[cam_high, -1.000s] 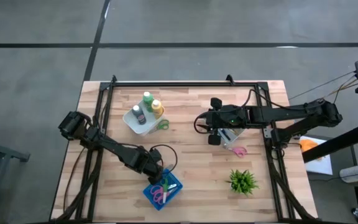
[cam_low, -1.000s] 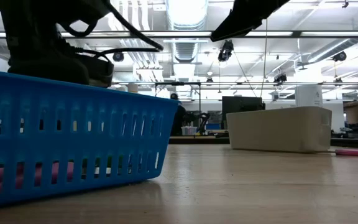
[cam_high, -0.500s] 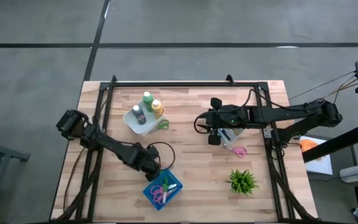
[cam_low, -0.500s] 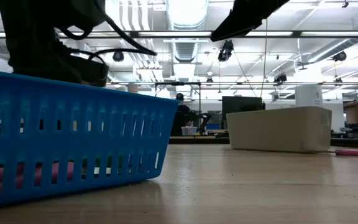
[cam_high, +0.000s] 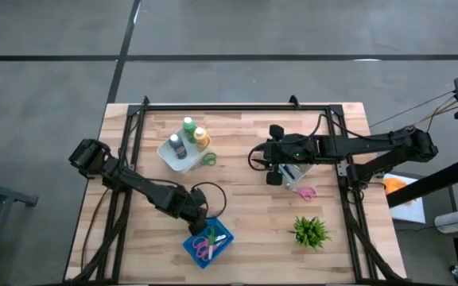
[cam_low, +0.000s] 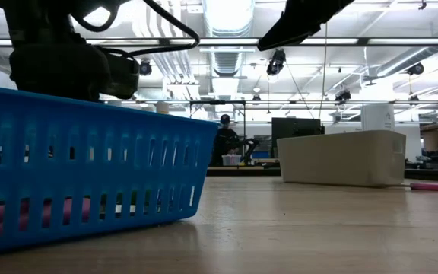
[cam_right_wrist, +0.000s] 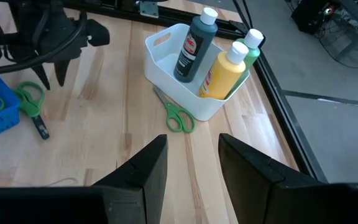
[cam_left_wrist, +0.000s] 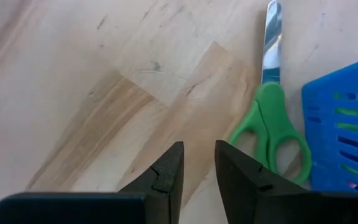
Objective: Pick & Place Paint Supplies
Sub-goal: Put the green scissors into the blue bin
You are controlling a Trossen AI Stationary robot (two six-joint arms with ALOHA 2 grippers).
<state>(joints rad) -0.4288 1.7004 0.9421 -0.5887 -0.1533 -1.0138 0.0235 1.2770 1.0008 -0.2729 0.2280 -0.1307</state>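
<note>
**Bottles at 10 o'clock of the right gripper**

Over mid-table with the right gripper (cam_right_wrist: 193, 140): fingers parted, empty, aimed at the bottles (cam_right_wrist: 222, 70). Three of those, upright in a white tub (cam_right_wrist: 166, 62), at about 10 o'clock in the high view. Low by the basket (cam_left_wrist: 347, 124) with the left gripper (cam_left_wrist: 197, 149): narrowly parted, gripping nothing, facing green scissors (cam_left_wrist: 269, 124); bottles there at 12 o'clock, about as near. Likely better lined up on the right.
</note>
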